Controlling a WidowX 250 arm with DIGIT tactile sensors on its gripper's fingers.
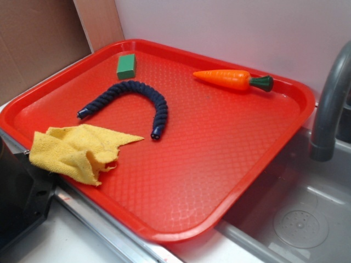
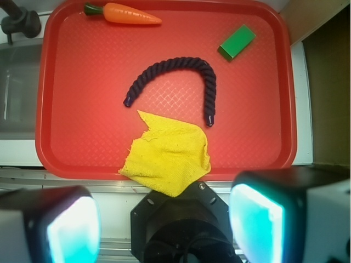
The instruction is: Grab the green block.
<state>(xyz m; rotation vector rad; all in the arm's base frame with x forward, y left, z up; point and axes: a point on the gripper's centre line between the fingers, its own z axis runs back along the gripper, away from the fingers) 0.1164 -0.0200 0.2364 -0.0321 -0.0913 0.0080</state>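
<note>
The green block (image 1: 126, 66) lies flat near the far left corner of the red tray (image 1: 219, 164); in the wrist view the green block (image 2: 237, 42) shows at the upper right of the tray (image 2: 82, 109). My gripper (image 2: 164, 230) hangs high above the tray's near edge, far from the block. Its two pale fingers (image 2: 71, 230) stand wide apart with nothing between them. The gripper does not show in the exterior view.
An orange carrot (image 1: 230, 79) lies at the tray's back, a dark blue curved rope (image 1: 134, 96) in the middle, and a yellow cloth (image 1: 77, 150) drapes over the near left rim. A grey faucet (image 1: 329, 104) and sink (image 1: 296, 219) stand right. The black robot base (image 1: 22, 203) sits lower left.
</note>
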